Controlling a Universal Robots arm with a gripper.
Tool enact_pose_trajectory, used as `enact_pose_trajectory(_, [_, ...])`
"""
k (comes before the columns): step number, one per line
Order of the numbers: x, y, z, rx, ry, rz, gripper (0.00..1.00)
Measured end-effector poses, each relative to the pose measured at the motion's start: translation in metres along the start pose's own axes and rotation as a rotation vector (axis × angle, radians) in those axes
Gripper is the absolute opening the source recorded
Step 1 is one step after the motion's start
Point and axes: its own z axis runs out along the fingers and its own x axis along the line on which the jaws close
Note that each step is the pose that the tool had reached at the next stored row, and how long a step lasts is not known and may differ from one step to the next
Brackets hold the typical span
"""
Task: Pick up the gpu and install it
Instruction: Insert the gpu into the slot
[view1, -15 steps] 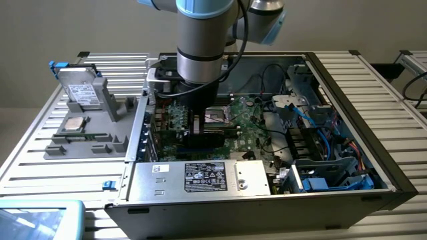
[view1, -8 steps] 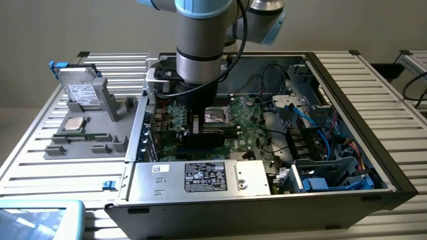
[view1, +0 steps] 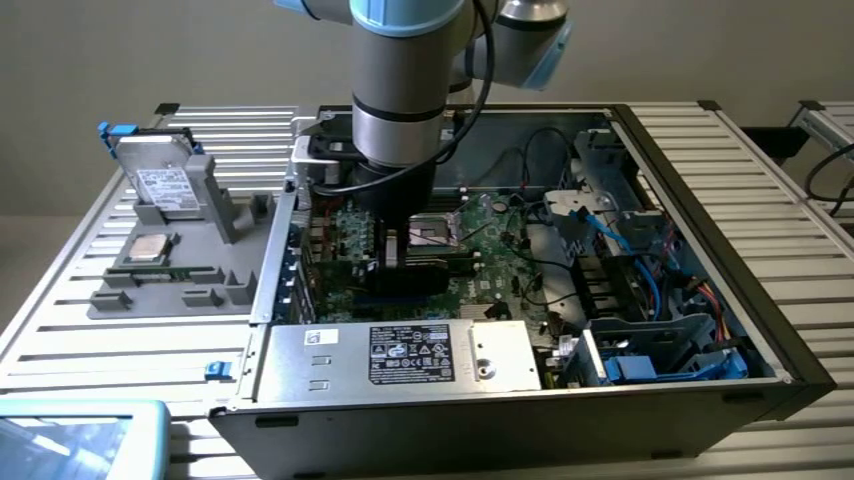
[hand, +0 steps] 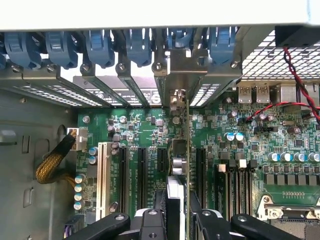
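1. Because my jaws are closed on it, the gpu (hand: 186, 150) stands upright on its edge between my fingers (hand: 150, 222), above the green motherboard (hand: 135, 127).
2. Its silver bracket end reaches the far wall of the computer case (view1: 707, 250). There it lines up with one of the rear slot openings, just under the row of blue latches (hand: 100, 47).
3. I cannot tell whether the card's lower edge sits in a slot or only hangs over it.
4. Black expansion slots (hand: 141, 175) run on both sides of the card, and a white slot (hand: 104, 175) lies further off.
5. A yellow braided cable (hand: 52, 160) curls beside the board, well apart from the card.
6. My gripper (view1: 392, 250) is low inside the open case, close to the processor socket (view1: 434, 232).
7. The power supply (view1: 400, 355) fills the near side of the case.
8. Outside the case, on the exterior view's left, a grey holder (view1: 200, 295) carries a hard drive (view1: 163, 180) standing upright at its far end.
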Motion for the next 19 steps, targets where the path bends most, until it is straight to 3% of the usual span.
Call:
enact_pose_trajectory(9, [-0.0023,0.0029,0.0006,0.0097,0.0043,0.0,0.28])
enact_pose_trajectory(19, [-0.0036,0.0044,0.0014,0.0092,0.0049,0.001,0.28])
